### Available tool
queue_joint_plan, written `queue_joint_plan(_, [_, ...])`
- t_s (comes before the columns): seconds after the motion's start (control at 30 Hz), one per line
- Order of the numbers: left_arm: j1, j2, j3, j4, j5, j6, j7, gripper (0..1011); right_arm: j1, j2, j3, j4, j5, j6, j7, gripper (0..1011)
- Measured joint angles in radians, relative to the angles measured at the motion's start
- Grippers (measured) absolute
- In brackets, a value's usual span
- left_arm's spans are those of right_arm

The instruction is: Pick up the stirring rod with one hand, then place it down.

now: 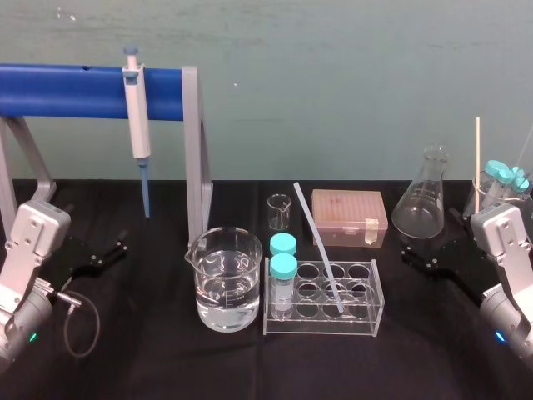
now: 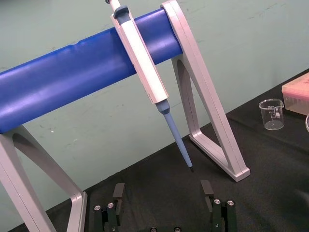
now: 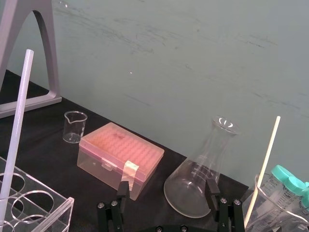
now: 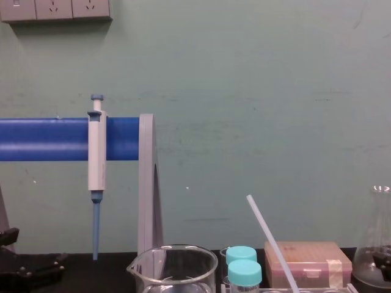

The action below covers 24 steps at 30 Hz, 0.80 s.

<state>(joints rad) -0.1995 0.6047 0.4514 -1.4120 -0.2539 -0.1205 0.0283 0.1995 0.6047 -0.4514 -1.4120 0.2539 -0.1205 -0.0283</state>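
We see a smooth, translucent white, plastic-looking stirring rod (image 1: 314,236), a rack (image 1: 366,322) of clear glossy plastic and a table cover (image 1: 150,350) of matt black cloth. The beaker (image 1: 223,292) and the conical flask (image 1: 420,204) are shiny clear glass, and the tip box (image 1: 348,215) is frosted pink plastic. The blue bar (image 1: 75,92) looks glossy, and the stand's grey legs (image 1: 193,150) have a satin finish.

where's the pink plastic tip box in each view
head: pink translucent plastic tip box right of centre, behind clear tube rack
left wrist: tip box cut by the edge, past small glass beaker
right wrist: tip box mid-picture, near that beaker
chest: tip box low, right of centre
shared: grey stand leg
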Motion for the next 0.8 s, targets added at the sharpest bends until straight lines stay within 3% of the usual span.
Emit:
queue_joint_plan(0.3, [0.0, 0.0, 0.0, 0.0, 0.0, 0.0, 0.0, 1000, 0.0, 0.0, 0.001, 0.0, 0.0, 0.0, 0.0, 1003])
queue_joint_plan(0.53, [0.0, 0.0, 0.0, 0.0, 0.0, 0.0, 0.0, 1000, 0.004, -0.013, 0.024, -0.002, 0.008, 0.012, 0.029, 1003])
queue_joint_plan(0.7, [0.0, 0.0, 0.0, 0.0, 0.0, 0.0, 0.0, 1000, 0.028, -0.034, 0.047, -0.024, 0.056, 0.008, 0.089, 1003])
queue_joint_plan(0.8, [0.0, 0.0, 0.0, 0.0, 0.0, 0.0, 0.0, 1000, 0.049, -0.054, 0.058, -0.043, 0.115, 0.023, 0.155, 1003])
